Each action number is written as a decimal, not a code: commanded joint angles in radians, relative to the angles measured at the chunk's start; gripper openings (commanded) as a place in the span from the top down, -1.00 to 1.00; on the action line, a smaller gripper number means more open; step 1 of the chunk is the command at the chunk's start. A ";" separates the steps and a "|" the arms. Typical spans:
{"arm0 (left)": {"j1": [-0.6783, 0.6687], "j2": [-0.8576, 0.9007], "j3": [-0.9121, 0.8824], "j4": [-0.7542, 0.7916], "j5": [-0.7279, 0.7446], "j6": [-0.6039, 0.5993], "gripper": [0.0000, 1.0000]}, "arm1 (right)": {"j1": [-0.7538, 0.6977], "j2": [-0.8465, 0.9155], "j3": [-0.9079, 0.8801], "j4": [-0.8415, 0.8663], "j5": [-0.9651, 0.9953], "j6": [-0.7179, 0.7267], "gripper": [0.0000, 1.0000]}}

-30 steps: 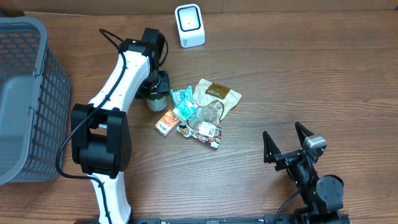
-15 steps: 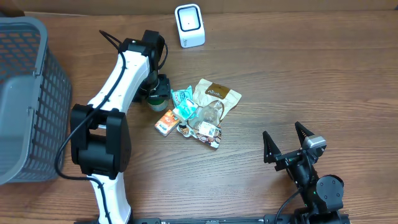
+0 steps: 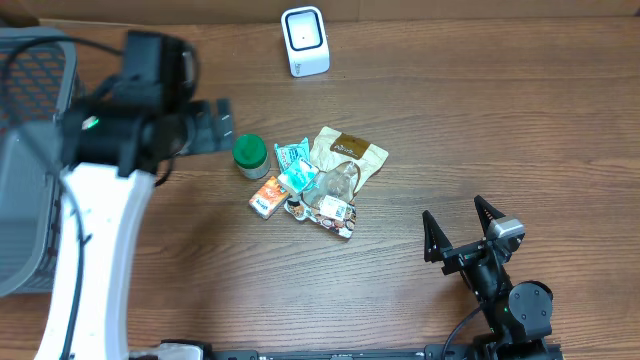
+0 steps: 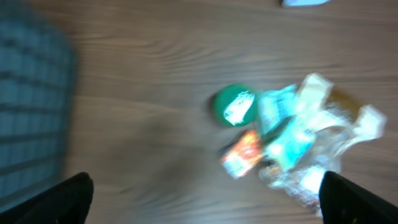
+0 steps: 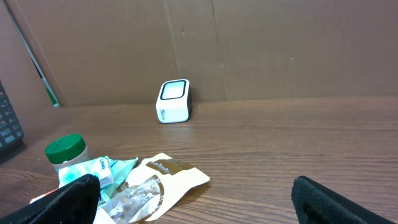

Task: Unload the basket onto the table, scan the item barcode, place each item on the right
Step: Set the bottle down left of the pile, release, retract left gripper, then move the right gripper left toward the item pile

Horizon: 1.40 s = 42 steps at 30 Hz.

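You have one grey basket (image 3: 30, 230) at the left, cut off by the frame and partly covered by your raised left arm (image 3: 100, 230), and one white scanner (image 3: 305, 40) at the far edge of the tabletop (image 3: 480, 120). One green-lidded jar (image 3: 250, 155) stands upright just beside the single heap of packets (image 3: 325, 180), whose overlapping pieces you cannot count. Your left jaws and right jaws both stand wide apart holding nothing: the former above the tabletop near the jar, their wrist view blurred, the latter well apart at the near right.
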 commanded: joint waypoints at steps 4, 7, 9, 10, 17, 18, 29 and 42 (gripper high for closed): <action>0.175 0.000 -0.001 -0.080 -0.058 0.159 -1.00 | -0.002 -0.012 -0.010 0.005 -0.005 0.003 -1.00; 0.262 0.001 -0.019 -0.063 -0.006 0.161 -0.99 | -0.002 -0.012 -0.010 0.005 -0.005 0.004 -1.00; 0.312 0.001 -0.036 -0.031 0.051 0.181 -0.99 | -0.002 -0.012 -0.010 0.005 -0.005 0.004 -1.00; 0.332 0.001 -0.045 -0.012 0.099 0.207 -0.99 | -0.002 -0.012 -0.010 0.005 -0.005 0.004 -1.00; 0.374 0.025 -0.098 0.032 0.226 0.347 -0.99 | -0.002 -0.012 -0.010 0.005 -0.005 0.004 -1.00; 0.374 0.031 -0.101 0.032 0.227 0.346 -1.00 | -0.002 -0.012 -0.010 0.005 -0.005 0.004 -1.00; 0.374 0.052 -0.107 0.028 0.223 0.331 -0.99 | -0.002 -0.012 -0.010 0.005 -0.005 0.003 -1.00; 0.374 0.052 -0.107 0.028 0.223 0.331 -1.00 | -0.002 -0.012 -0.010 0.005 -0.005 0.004 -1.00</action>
